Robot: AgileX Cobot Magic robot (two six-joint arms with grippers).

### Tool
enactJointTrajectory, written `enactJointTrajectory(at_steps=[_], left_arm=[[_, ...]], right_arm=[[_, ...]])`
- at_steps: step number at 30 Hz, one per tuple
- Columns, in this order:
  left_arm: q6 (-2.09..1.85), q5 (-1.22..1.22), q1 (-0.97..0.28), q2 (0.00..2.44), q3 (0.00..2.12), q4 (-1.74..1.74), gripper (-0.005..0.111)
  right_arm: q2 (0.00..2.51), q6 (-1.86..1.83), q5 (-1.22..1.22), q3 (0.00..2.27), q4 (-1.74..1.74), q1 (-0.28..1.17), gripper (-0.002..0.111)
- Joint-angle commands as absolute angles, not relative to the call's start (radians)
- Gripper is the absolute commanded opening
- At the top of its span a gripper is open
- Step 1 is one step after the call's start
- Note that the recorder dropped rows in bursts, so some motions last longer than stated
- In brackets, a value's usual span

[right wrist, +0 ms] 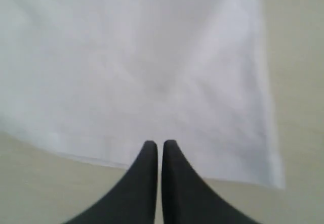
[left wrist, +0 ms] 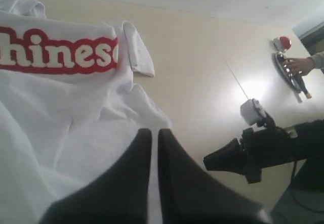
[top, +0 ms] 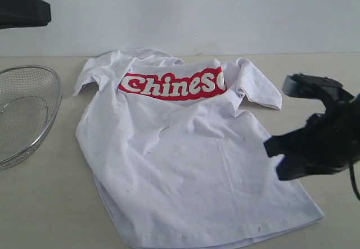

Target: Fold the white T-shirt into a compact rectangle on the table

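Exterior view shows the white T-shirt (top: 185, 164) lying rumpled and unfolded on the pale wood-grain surface (top: 50, 204), its hem nearest the camera and its collar end at the far side. The red lettering (top: 171, 85) runs across the far part of the shirt, where a flap of cloth covers the end of the word. One short sleeve (top: 260, 86) is spread out to the right and the other is bunched at the far left. A round wire-mesh basket (top: 25, 111) sits at the left edge, near the shirt but apart from it. The right hand (top: 274, 158) hangs dark over the shirt's right side edge, closer to the hem than to the sleeve. In the right wrist view its two black fingers (right wrist: 147, 173) are pressed together with nothing between them, their tips over the white cloth just inside the hem, with bare surface on both sides of the corner; whether they touch the cloth cannot be told. In the left wrist view the left hand (left wrist: 154, 132) is likewise pressed together and holds nothing, held high off to the left of the shirt and pointing toward it, with the right arm visible beyond it over bare surface.
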State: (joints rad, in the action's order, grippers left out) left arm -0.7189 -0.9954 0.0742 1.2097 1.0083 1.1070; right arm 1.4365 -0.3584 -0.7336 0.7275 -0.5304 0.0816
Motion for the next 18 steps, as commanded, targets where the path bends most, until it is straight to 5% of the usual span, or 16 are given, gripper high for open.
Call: enactJointTrajectory(at_steps=[1, 9, 18], left_arm=[[-0.723, -1.04, 0.069, 1.204, 1.007, 1.012, 0.004], [-0.645, -1.221, 0.033, 1.211, 0.994, 0.827, 0.004], [-0.475, -1.075, -0.125, 1.241, 0.753, 0.68, 0.004]], right_arm=[[1.43, -0.781, -0.769, 0.741, -1.012, 0.135, 0.0], [1.485, -0.784, -0.684, 0.8, -1.023, 0.267, 0.0], [1.489, -0.768, -0.636, 0.84, -0.971, 0.267, 0.0]])
